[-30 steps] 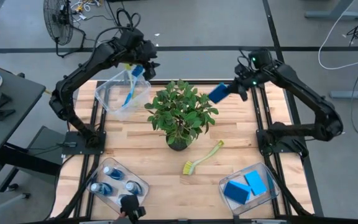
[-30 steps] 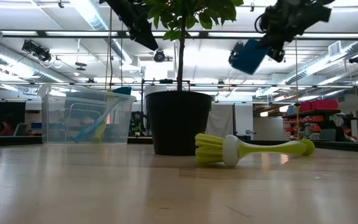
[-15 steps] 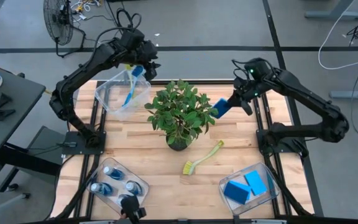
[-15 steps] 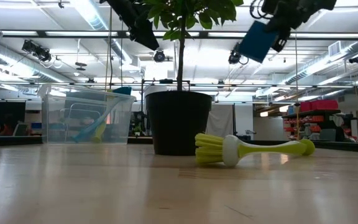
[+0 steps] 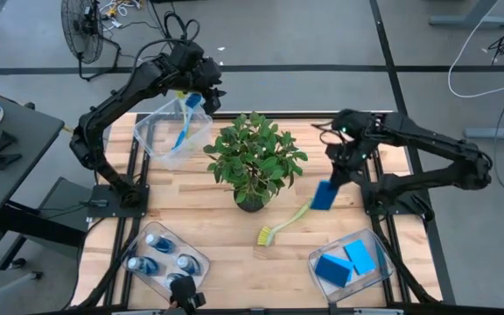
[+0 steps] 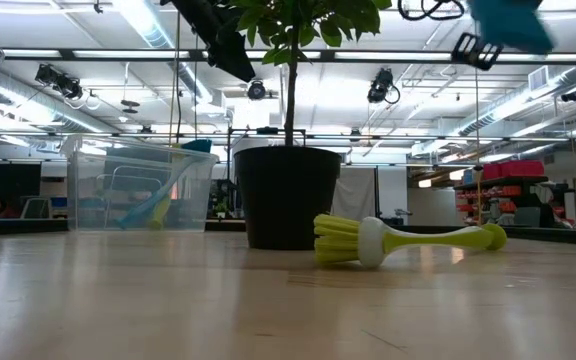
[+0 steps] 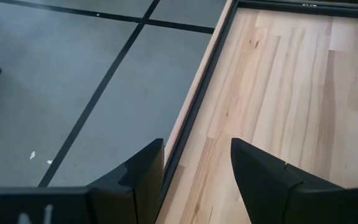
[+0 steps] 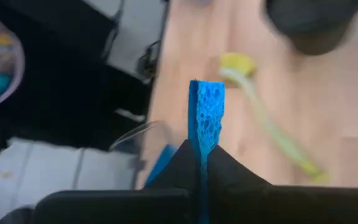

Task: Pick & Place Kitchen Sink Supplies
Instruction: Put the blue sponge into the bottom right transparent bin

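Observation:
My right gripper [image 5: 330,181] is shut on a flat blue sponge [image 5: 324,195] and hangs above the table right of the potted plant [image 5: 252,157], over the handle end of a yellow-green dish brush [image 5: 285,222] that lies flat on the wood. The low view shows the sponge [image 6: 511,20] high at the right. My left gripper [image 5: 206,96] stands open and empty above the far-left clear bin [image 5: 151,140], in which a brush [image 5: 184,128] leans. Its fingers [image 7: 135,177] frame only the table's edge. My right gripper pinches the sponge's two broad faces [image 8: 202,142] between its two fingers [image 8: 229,169], at one end of the sponge. The fingers slant downward toward the near edge. The sponge [image 8: 206,112] sticks out past the fingertips, edge-on, lifted clear of the table.
A clear bin [image 5: 370,278] at the near right holds two blue sponges [image 5: 345,262]. Another bin [image 5: 195,260] at the near left holds blue bottles [image 5: 157,245]. The plant's pot [image 6: 288,195] stands mid-table. Bare wood lies between the brush and the near edge.
My right gripper has carried the sponge from beside the plant's far right toward the near edge, tipping further downward, and now hangs over the lying brush's handle. It has stayed shut on the sponge.

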You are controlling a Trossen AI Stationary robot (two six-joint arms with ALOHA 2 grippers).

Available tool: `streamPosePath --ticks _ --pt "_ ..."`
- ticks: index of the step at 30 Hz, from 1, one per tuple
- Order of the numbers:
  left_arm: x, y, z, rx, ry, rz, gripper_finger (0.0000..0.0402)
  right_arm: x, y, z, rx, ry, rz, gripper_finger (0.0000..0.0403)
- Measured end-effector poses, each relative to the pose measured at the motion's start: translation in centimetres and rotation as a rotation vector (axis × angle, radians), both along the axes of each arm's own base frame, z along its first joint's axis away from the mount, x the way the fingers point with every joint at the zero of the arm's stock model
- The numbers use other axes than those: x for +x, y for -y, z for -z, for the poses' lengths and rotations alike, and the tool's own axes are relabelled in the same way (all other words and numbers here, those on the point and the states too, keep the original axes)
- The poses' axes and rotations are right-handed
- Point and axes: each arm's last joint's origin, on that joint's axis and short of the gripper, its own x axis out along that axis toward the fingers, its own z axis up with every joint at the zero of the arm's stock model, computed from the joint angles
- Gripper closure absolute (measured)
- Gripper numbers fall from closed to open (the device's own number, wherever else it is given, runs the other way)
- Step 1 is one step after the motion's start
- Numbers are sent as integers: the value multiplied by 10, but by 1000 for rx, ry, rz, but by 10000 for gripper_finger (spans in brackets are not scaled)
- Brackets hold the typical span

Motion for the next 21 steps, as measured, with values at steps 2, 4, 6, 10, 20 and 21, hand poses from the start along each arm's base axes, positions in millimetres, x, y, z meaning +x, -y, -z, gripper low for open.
streamPosePath --ticks 2,4,6,10,20,21 --pt "0 0 0 0 -1 0 211 2 -9 -1 37 -7 -45 395" --pt "0 0 0 0 -1 0 211 3 -16 -1 71 -19 -81 395" --pt "0 0 0 0 -1 0 211 4 -24 -1 97 -38 -113 395" --pt "0 0 0 -2 -4 0 211 5 -40 -2 135 -84 -173 395" --pt "0 0 0 2 -7 4 211 1 -82 1 80 -205 -286 395" --pt "0 0 0 3 -8 6 211 1 -85 1 63 -215 -289 395"
